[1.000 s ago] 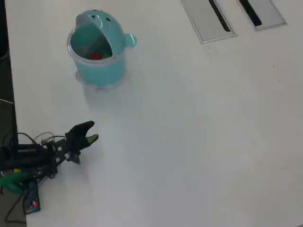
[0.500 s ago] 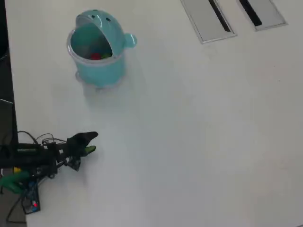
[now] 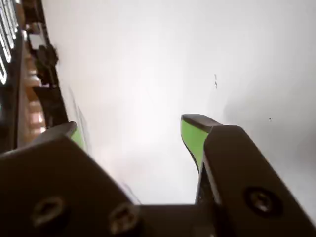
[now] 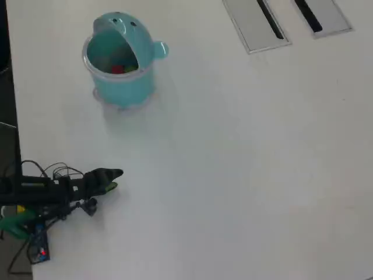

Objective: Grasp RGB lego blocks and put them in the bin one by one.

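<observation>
Hanging near the left edge of the desk [image 4: 245, 175], the gripper [image 3: 133, 133] has its jaws apart and empty, so a careless swing toward the bin [image 4: 119, 64], which already holds red and green blocks [image 4: 122, 69], may tip it over.

No legible text, labels, brands or numbers in either view; bin [image 4: 119, 81] carries only two dark dots

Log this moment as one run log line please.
gripper: open, empty, retracted | bin: upright, red block and green block inside | blue block: not visible
</observation>
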